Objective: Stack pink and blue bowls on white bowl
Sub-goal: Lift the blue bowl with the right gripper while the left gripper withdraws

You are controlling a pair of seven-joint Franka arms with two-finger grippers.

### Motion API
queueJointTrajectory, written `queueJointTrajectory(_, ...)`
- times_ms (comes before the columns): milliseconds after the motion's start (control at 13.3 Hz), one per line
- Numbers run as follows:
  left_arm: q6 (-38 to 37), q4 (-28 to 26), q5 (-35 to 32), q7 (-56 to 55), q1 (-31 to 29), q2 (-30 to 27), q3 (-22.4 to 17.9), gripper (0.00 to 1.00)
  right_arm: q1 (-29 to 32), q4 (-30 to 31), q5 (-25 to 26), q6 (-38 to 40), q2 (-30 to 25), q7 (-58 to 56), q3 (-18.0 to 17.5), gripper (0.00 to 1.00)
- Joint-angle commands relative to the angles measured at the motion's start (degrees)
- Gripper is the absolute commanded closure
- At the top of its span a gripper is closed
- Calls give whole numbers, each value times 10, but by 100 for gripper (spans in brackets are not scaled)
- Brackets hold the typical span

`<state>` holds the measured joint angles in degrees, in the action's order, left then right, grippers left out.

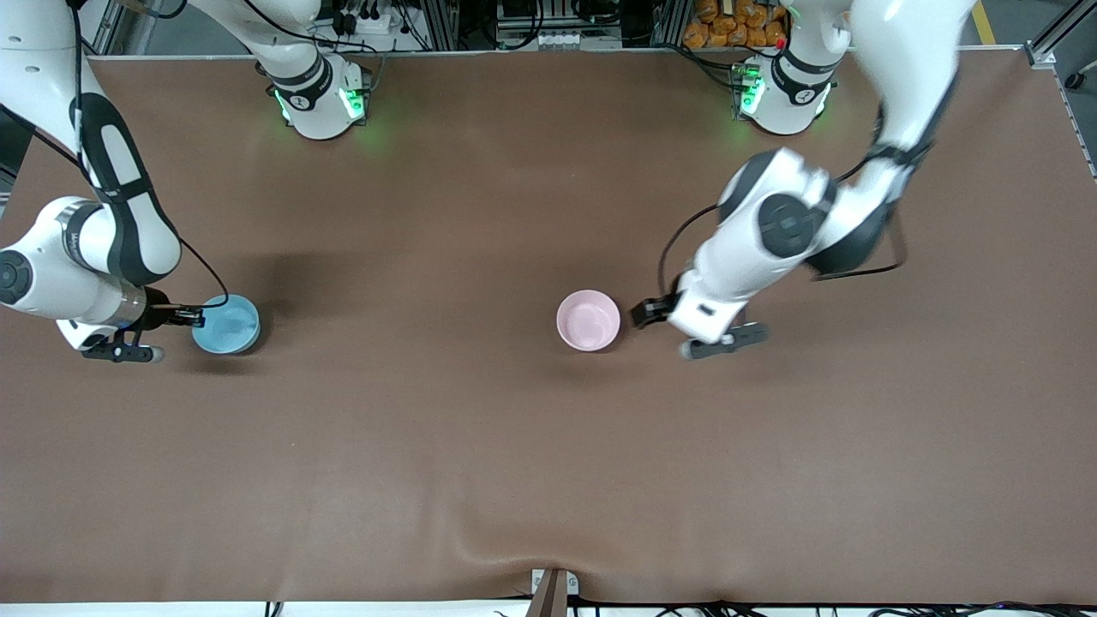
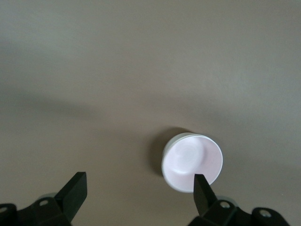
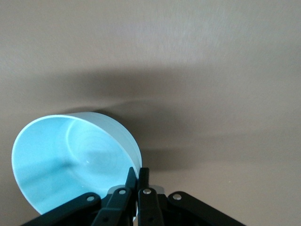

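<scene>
The pink bowl (image 1: 588, 320) sits upright near the middle of the table. In the left wrist view the pink bowl (image 2: 193, 161) shows a whitish wall (image 2: 165, 173) under its rim, which looks like the white bowl beneath it. My left gripper (image 1: 649, 310) is open beside the pink bowl, toward the left arm's end, its fingers (image 2: 75, 188) spread wide around nothing. The blue bowl (image 1: 226, 324) is near the right arm's end of the table. My right gripper (image 1: 190, 317) is shut on its rim, one finger inside the blue bowl (image 3: 61, 155) and one outside.
Brown cloth (image 1: 548, 446) covers the whole table, with a wrinkle near its front edge. Both arm bases (image 1: 321, 98) stand along the edge farthest from the front camera. A small bracket (image 1: 553, 587) sits at the front edge.
</scene>
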<state>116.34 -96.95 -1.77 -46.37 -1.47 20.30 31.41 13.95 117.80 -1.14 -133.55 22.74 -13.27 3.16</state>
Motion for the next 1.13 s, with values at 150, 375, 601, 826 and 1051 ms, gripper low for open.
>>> queueJointTrajectory(150,-208,119,-13,77,-52,-70,2,0,-4,-71,-4,122,-47,-10,-11,100)
queueJointTrajectory(375,-228,119,-11,145,-106,-133,4,0,-5,-170,-69,280,-47,-3,-24,100)
queueJointTrajectory(601,-268,119,-11,148,-121,-171,2,0,-34,-214,-96,347,-59,24,-24,100)
queueJointTrajectory(826,-273,121,-12,170,-129,-184,-3,0,-94,-215,-104,378,-98,151,-25,100)
queueJointTrajectory(1051,-286,118,-6,239,-31,-201,-140,0,-138,-213,-181,421,-121,226,-24,100)
